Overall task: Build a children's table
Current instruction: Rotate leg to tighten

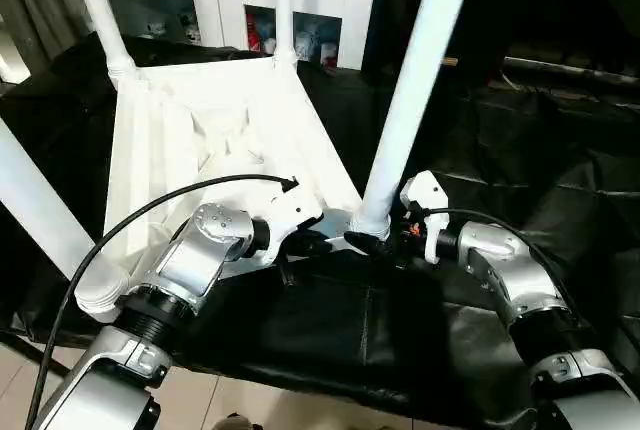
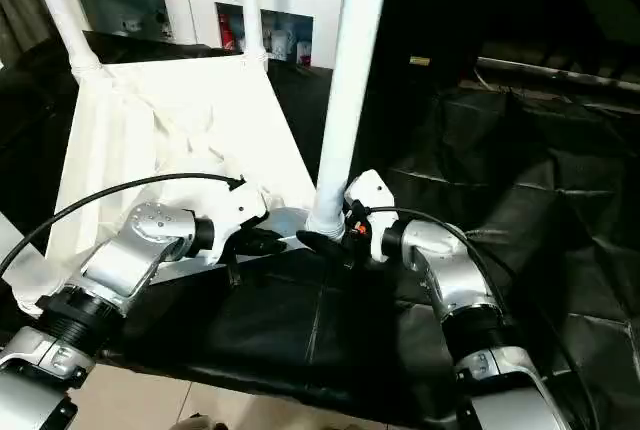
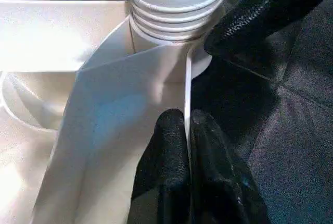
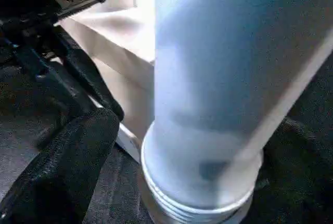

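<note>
The children's table lies upside down on a worktop draped in black cloth, its ribbed underside facing up and all four white legs standing in the corner sockets: two far ones by the white cabinet, one at the near left, and the near right leg rising tall between the two arms. The left tool reaches in from the near left with the forearm bent across the table's near edge; its two black fingers are pressed together on the thin side wall of the tabletop, just short of the corner socket. The right tool comes in from the right, wrist turned inward, with one black finger lying against the ribbed collar at the foot of the near right leg; it is not yet clamped on the leg. The two tools are near each other at that corner. To the right of the corner the black cloth lies bare and wrinkled; behind, the cabinet stands close to the table's far edge.
</note>
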{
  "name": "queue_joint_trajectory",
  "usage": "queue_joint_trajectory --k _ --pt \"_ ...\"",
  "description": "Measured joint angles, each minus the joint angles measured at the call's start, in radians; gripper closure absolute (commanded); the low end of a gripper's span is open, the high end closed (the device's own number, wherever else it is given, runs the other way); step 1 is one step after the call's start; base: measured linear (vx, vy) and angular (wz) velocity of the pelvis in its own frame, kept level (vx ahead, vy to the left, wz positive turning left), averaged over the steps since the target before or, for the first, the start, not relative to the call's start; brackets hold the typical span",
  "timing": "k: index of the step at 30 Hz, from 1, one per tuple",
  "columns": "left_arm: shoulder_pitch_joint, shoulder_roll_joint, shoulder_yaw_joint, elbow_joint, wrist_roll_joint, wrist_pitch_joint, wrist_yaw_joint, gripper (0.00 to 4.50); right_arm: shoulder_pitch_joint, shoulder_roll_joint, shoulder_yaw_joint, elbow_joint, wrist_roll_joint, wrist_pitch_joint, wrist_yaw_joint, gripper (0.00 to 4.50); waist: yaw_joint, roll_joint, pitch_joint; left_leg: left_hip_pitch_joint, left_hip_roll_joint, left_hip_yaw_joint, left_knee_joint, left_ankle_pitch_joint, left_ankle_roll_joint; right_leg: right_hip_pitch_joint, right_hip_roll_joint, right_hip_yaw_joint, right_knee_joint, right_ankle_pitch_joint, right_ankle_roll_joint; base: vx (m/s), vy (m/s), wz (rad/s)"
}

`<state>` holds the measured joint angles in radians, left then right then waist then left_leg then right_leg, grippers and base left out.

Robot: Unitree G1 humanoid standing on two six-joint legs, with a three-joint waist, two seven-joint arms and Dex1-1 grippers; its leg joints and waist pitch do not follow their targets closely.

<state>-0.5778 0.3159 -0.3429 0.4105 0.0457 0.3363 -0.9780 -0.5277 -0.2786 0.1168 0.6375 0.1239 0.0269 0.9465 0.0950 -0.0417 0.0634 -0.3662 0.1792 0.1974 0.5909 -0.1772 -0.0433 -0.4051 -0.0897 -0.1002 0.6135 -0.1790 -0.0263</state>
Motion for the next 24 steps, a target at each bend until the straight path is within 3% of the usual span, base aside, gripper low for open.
queue_joint_trajectory --k 4,17,24 --pt "0.0 0.001 0.0 0.0 0.0 0.0 -0.001 4.5 -0.002 -0.001 -0.003 0.013 0.0 -0.01 -0.001 0.19 0.0 0.0 0.0 0.0 0.0 0.0 0.0 0.0 0.0 0.0 0.0 0.0 0.0 0.0 0.0 0.0 0.0 0.0" --pt "0.001 0.004 0.0 0.0 0.0 -0.006 -0.01 4.5 -0.002 0.001 -0.014 0.037 0.002 -0.037 -0.004 1.43 0.0 0.0 0.0 0.0 0.0 0.0 0.0 0.0 0.0 0.0 0.0 0.0 0.0 0.0 0.0 0.0 0.0 0.0" --pt "0.0 0.002 0.007 0.019 0.0 -0.015 0.001 4.5 -0.003 0.033 -0.033 0.077 0.012 -0.057 -0.048 1.7 -0.005 0.001 0.0 0.001 0.0 0.0 0.0 0.0 0.0 0.001 0.0 0.0 0.001 0.0 -0.001 0.0 0.0 0.0"
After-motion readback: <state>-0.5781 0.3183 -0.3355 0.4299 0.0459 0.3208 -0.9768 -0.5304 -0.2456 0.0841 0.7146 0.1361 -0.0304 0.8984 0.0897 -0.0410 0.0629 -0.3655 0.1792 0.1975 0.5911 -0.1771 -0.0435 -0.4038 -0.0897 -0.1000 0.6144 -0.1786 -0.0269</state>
